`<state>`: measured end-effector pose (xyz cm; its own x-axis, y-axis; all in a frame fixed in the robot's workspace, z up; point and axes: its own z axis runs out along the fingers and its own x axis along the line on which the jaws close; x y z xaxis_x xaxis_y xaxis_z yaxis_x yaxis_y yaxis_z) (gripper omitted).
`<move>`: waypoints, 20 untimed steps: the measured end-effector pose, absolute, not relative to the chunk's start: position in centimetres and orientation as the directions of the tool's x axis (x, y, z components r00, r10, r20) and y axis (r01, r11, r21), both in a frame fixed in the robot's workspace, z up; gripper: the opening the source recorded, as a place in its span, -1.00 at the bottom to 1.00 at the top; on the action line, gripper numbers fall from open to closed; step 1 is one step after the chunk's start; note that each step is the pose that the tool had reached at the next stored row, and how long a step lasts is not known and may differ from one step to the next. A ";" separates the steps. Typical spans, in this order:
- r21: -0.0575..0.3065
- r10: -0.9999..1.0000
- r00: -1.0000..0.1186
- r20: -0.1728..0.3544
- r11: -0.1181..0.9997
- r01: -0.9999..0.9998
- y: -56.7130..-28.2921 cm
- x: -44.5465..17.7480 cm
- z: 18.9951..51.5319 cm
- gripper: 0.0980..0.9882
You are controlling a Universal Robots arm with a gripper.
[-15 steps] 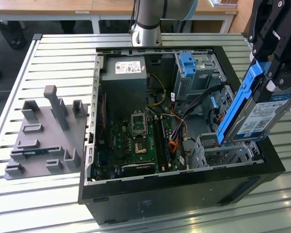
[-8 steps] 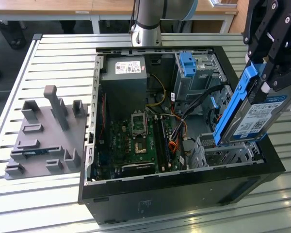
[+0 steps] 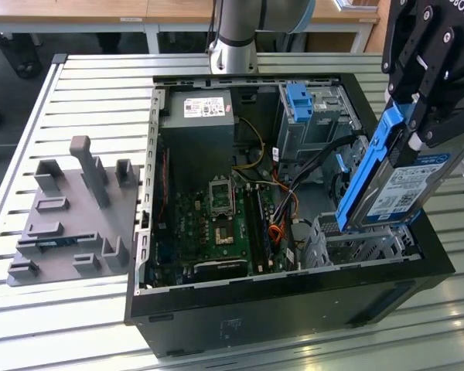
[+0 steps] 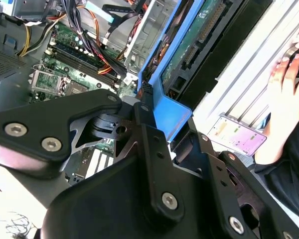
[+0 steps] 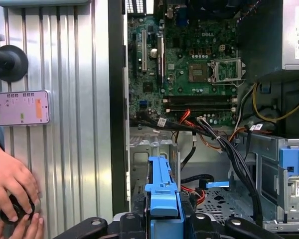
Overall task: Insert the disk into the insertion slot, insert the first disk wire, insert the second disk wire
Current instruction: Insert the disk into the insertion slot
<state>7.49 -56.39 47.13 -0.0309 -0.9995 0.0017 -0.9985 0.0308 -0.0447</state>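
Observation:
My gripper (image 3: 414,127) hangs over the exterior view's right side of the open computer case, shut on the disk (image 3: 406,185). The disk is a silver-grey drive with a white-and-blue label in a bright blue carrier (image 3: 369,171), held steeply tilted. Its lower end is just above the insertion slot (image 3: 365,243), a low grey perforated cage at the case's near right corner. In the first wrist view the carrier (image 5: 162,191) points into that cage (image 5: 139,157). In the second wrist view the gripper (image 4: 144,112) clamps the carrier, and the disk's green underside (image 4: 189,45) shows. Loose black and orange wires (image 5: 214,133) lie beside the cage.
A taller cage with a blue latch (image 3: 300,100) stands behind the slot. The motherboard (image 3: 216,224) covers part of the case floor. A grey fixture block (image 3: 73,209) sits on the slatted table at the exterior view's left. A person's hand (image 5: 10,184) and a phone (image 5: 20,107) are beside the case.

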 end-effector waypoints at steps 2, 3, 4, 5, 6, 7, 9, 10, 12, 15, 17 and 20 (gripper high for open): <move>-0.045 -1.000 -0.031 0.002 0.031 -0.999 -56.2 7.4 47.0 -0.39; -0.045 -1.000 -0.032 0.002 0.031 -0.999 -56.1 7.4 46.9 -0.39; -0.045 -0.999 -0.032 0.002 0.032 -0.998 -56.0 7.4 46.8 -0.39; -0.045 -0.999 -0.033 0.002 0.033 -0.998 -55.9 7.3 46.8 -0.39; -0.045 -0.999 -0.034 0.002 0.034 -0.998 -55.8 7.3 46.7 -0.39; -0.045 -0.999 -0.034 0.002 0.034 -0.998 -55.8 7.2 46.7 -0.39; -0.045 -0.999 -0.034 0.001 0.034 -0.998 -55.8 7.0 46.5 -0.39; -0.045 -0.999 -0.034 0.001 0.034 -0.998 -55.8 7.0 46.4 -0.39; -0.045 -0.999 -0.034 0.002 0.034 -0.998 -55.7 7.0 46.2 -0.39; -0.044 -0.999 -0.034 0.002 0.034 -0.998 -55.7 6.9 46.0 -0.39; -0.044 -0.999 -0.034 0.002 0.034 -0.998 -55.7 6.9 45.8 -0.39; -0.044 -0.999 -0.036 0.002 0.036 -0.998 -55.5 6.9 45.7 -0.39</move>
